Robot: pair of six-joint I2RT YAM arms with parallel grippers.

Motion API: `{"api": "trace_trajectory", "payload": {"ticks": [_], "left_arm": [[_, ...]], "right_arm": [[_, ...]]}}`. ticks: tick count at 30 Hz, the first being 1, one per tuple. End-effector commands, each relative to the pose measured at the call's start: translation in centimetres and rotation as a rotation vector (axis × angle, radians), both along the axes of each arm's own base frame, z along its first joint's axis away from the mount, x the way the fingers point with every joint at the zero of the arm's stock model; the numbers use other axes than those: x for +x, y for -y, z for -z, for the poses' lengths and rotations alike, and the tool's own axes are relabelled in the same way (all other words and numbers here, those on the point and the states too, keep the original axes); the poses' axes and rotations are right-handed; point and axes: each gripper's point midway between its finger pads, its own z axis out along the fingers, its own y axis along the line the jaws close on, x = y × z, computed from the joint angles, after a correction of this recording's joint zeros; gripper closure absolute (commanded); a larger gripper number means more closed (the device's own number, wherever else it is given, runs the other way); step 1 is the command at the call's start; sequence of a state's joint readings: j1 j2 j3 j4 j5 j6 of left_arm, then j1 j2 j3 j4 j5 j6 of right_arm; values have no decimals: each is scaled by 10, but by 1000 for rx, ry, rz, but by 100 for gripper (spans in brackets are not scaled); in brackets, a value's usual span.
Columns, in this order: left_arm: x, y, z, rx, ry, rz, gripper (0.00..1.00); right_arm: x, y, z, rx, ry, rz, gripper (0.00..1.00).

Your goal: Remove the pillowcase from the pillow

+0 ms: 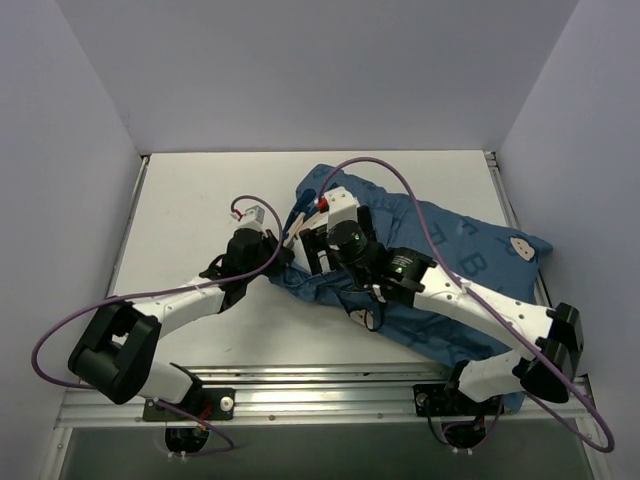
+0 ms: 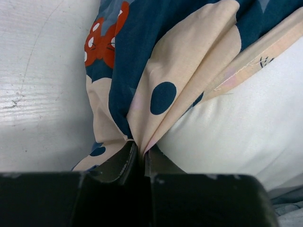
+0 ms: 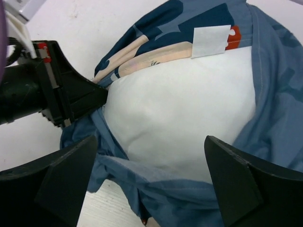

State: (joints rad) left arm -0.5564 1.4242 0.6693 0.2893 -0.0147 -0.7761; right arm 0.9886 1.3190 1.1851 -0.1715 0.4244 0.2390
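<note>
The dark blue pillowcase [image 1: 450,250] lies across the right half of the table, with a mouse face near its far right corner. My left gripper [image 1: 284,246] is shut on a bunched fold of the pillowcase's [image 2: 156,56] open edge, next to a red bow print. The white pillow [image 2: 236,123] bulges out of the opening beside my left fingers [image 2: 120,163]. My right gripper [image 3: 151,184] is open and empty, hovering over the bare pillow [image 3: 184,109], with the pillowcase [image 3: 277,94] peeled back around it. In the top view it [image 1: 318,240] sits just right of the left gripper.
A white label [image 3: 210,40] is sewn at the opening's rim. The white table [image 1: 190,210] is boxed by walls on the left, back and right. A metal rail [image 1: 300,385] runs along the near edge. Purple cables [image 1: 400,180] loop over both arms.
</note>
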Motion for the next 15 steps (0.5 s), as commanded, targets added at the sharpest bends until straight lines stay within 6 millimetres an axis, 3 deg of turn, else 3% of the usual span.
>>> {"api": "trace_trajectory", "payload": {"ticks": [1,3,7,10,14,15], "left_arm": [[-6,6,-14,-17,36,18,92],[-8,6,-13,-13,33,19,92],[-12,3,-9,-11,25,12,92],[-14,1,-9,-9,25,6,92],[-19,-2,-4,-7,11,0,92],[-20,-3,-3,-7,6,-2,92]], "right_arm": [[20,-4,19,-98,36,49,6],[27,-5,33,-119,28,67,0],[38,-17,83,-134,-50,43,0],[47,-14,114,-159,-67,87,0],[60,4,157,-172,-122,153,0],[64,18,169,-185,-139,185,0]]}}
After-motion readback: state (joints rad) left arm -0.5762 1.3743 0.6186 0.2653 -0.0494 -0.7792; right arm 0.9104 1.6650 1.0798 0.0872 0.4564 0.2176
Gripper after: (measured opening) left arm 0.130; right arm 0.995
